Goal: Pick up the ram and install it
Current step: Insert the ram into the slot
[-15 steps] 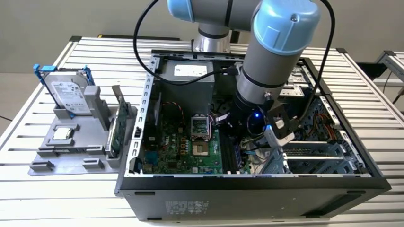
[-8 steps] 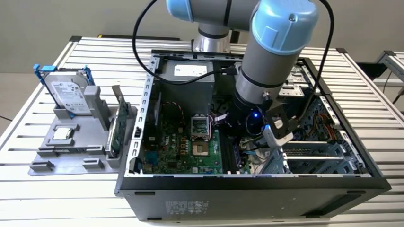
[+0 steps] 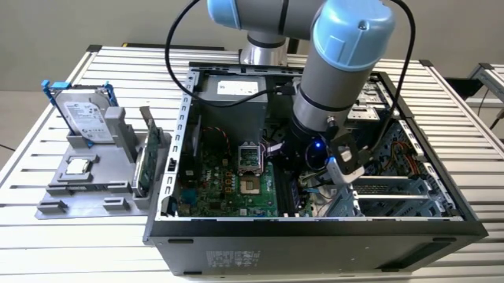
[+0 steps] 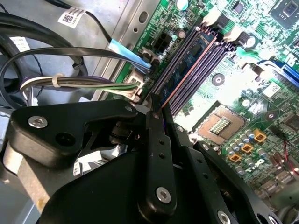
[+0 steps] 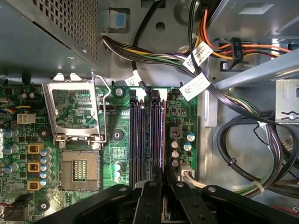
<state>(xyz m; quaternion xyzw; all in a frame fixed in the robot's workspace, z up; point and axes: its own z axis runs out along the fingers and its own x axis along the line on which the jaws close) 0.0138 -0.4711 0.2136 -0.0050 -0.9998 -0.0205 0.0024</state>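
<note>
While I reach down into the open case [image 3: 315, 227] on the bench [image 3: 47, 236], my jaws are closed on the ram [image 4: 187, 70], pinching its near end. The ram stands on edge in the slots [image 5: 148, 140] just beside the socket [image 5: 79, 170], in line with them. Well outside the case, the drive [image 3: 82, 115] and card [image 3: 148, 156] stand in their holder [image 3: 87, 188].

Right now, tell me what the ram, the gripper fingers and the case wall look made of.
The ram: thin printed circuit board, blue-green face with a coppery edge, seated among dark slots. Gripper fingers: matte black, probably anodised metal or hard plastic, held by bright screws. Case wall: bare grey sheet steel by its look, punched with vent holes.
</note>
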